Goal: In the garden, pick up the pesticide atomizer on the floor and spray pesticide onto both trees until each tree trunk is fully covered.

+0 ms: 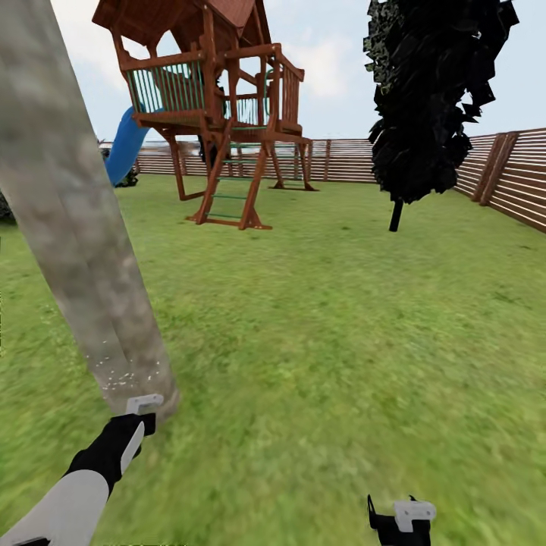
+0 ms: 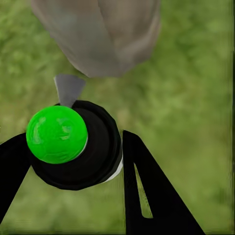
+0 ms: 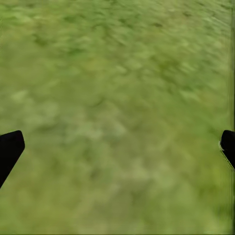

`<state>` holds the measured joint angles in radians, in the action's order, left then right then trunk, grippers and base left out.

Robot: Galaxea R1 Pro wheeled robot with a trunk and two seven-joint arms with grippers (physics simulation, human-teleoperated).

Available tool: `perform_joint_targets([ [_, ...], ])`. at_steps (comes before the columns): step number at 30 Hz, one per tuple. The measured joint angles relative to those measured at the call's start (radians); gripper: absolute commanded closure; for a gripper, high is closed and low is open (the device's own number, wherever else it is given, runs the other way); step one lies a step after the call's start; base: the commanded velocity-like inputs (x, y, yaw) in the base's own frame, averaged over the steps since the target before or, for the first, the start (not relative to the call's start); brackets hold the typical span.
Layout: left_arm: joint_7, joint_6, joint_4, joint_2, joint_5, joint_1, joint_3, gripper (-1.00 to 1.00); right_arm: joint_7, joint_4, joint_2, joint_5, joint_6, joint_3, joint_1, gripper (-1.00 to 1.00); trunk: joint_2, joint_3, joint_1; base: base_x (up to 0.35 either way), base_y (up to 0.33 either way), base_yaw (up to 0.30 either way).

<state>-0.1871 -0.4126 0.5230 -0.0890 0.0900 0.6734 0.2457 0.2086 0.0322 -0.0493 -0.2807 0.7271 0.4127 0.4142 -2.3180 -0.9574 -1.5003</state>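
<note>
At the foot of the thick grey-brown mottled tree trunk (image 1: 72,227), your left gripper (image 1: 140,413) sits close to the bark, its black-and-white arm reaching in from the lower left of the head view. A scatter of fine pale specks shows on the trunk just above the gripper. Through the left wrist camera you see the black fingers (image 2: 152,196) closed on the pesticide atomizer (image 2: 73,147), a round black-bodied bottle with a bright green ball-shaped cap, held between them; a small grey nozzle (image 2: 68,88) on it points at the base of the trunk (image 2: 103,34), which stands just beyond. Whether the nozzle actually touches the bark is hard to judge from this angle.

Your right gripper (image 1: 400,519) hangs low at the bottom edge of the head view, over the blurry green lawn (image 1: 341,341). In the right wrist camera its two black fingertips (image 3: 10,149) sit far apart at the edges of the picture, spread wide with nothing but grass between them.

Farther off stand a brown wooden play tower (image 1: 220,106) with a blue slide (image 1: 125,148), a narrow tree with black foliage and a thin dark stem (image 1: 428,98), and a brown horizontal-slat wooden fence (image 1: 508,178) enclosing the garden.
</note>
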Motion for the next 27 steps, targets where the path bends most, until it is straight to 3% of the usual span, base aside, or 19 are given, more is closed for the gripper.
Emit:
perform_joint_targets([
  [9, 0.000, 0.000, 0.000, 0.000, 0.000, 0.000, 0.000, 1.00, 0.000, 0.000, 0.001, 0.000, 0.000, 0.000, 0.000, -1.00, 0.000, 0.000, 0.000, 0.068, -0.268, 0.270],
  [19, 0.000, 0.000, 0.000, 0.000, 0.001, 0.000, 0.000, 1.00, 0.000, 0.000, 0.001, 0.000, 0.000, 0.000, 0.000, -1.00, 0.000, 0.000, 0.000, 0.234, -0.195, 0.029],
  [27, 0.000, 0.000, 0.000, 0.001, 0.000, 0.000, 0.000, 1.00, 0.000, 0.000, 0.002, 0.000, 0.000, 0.000, 0.000, -1.00, 0.000, 0.000, 0.000, 0.159, -0.230, 0.250],
])
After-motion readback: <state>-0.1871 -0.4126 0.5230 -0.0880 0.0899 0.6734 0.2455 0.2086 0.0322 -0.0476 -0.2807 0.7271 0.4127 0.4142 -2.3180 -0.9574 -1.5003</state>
